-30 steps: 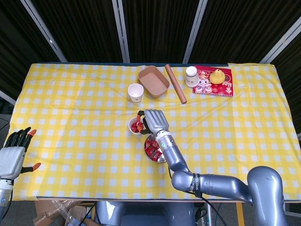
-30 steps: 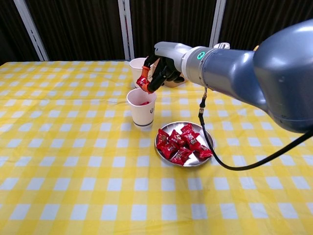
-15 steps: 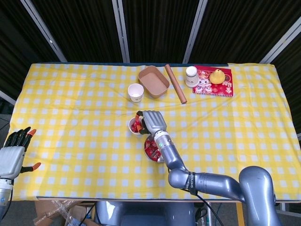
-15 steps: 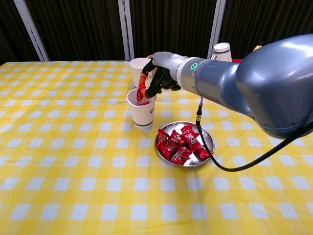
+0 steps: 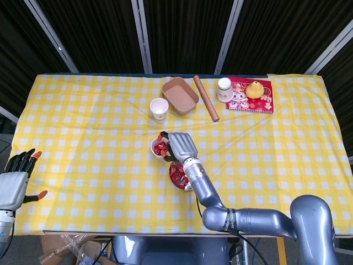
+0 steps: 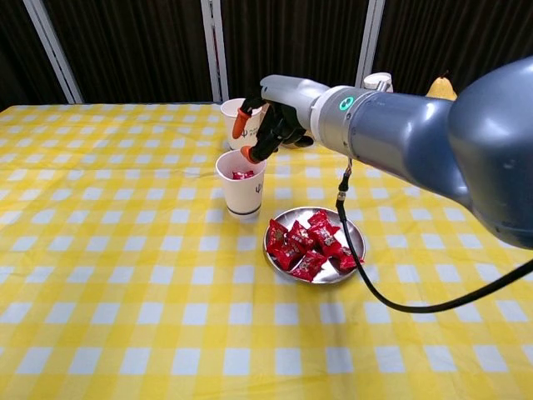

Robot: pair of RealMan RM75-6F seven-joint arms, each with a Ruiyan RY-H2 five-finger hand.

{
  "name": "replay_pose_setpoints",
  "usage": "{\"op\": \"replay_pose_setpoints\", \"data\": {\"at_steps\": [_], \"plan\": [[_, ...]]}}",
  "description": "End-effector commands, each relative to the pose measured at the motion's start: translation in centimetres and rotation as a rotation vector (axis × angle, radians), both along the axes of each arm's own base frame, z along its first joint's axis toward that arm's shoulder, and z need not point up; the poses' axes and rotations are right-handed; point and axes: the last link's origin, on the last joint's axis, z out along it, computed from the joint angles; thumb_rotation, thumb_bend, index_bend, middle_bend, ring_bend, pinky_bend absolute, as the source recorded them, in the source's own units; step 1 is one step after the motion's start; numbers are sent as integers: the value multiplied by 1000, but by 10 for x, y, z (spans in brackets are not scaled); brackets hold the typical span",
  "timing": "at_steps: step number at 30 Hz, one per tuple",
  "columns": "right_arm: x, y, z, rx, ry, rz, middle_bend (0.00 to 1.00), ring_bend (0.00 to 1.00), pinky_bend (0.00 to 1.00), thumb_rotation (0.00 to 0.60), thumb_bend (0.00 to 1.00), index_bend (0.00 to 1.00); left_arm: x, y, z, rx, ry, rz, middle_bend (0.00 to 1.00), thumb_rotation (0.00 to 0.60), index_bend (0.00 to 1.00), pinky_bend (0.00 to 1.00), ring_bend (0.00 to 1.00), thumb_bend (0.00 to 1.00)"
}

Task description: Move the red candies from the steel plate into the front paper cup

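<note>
Head view: the right hand (image 5: 179,147) hovers just right of the front paper cup (image 5: 159,148), near the middle of the yellow checked table (image 5: 83,138). A second ago its fingertips pinched a red candy above the cup mouth; now they are parted and hold nothing, and red wrappers show inside the cup. The steel plate (image 5: 187,184) sits just nearer, mostly hidden by the arm. The left hand (image 5: 15,179) hangs off the near left table edge, fingers spread, holding nothing.

Chest view: the right hand's orange fingertips (image 6: 240,123) are apart above the cup (image 6: 241,184), the candy gone from between them. A red candy (image 6: 242,175) lies inside the cup. The plate (image 6: 354,230), just right of and nearer than the cup, holds a pile of red candies (image 6: 310,245).

So one more candy has likely dropped in; many remain on the plate.
</note>
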Motion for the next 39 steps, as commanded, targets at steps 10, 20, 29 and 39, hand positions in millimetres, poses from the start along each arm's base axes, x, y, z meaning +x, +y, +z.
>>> {"op": "replay_pose_setpoints", "data": {"at_steps": [10, 20, 29, 39], "plan": [[-43, 40, 10, 49, 120, -43, 823, 966, 912, 600, 447, 273, 1, -2, 0, 0, -9, -3, 0, 600, 31, 0, 0, 0], [-70, 55, 5, 66, 162, -86, 823, 966, 912, 600, 435, 257, 1, -3, 1, 6, -12, -9, 0, 600, 31, 0, 0, 0], [-90, 53, -3, 63, 180, -129, 823, 966, 911, 600, 434, 256, 1, -4, 1, 8, -14, -7, 0, 600, 31, 0, 0, 0], [-107, 55, -13, 94, 183, -160, 823, 966, 911, 600, 434, 256, 1, -3, 1, 6, -13, 0, 0, 600, 31, 0, 0, 0]]}}
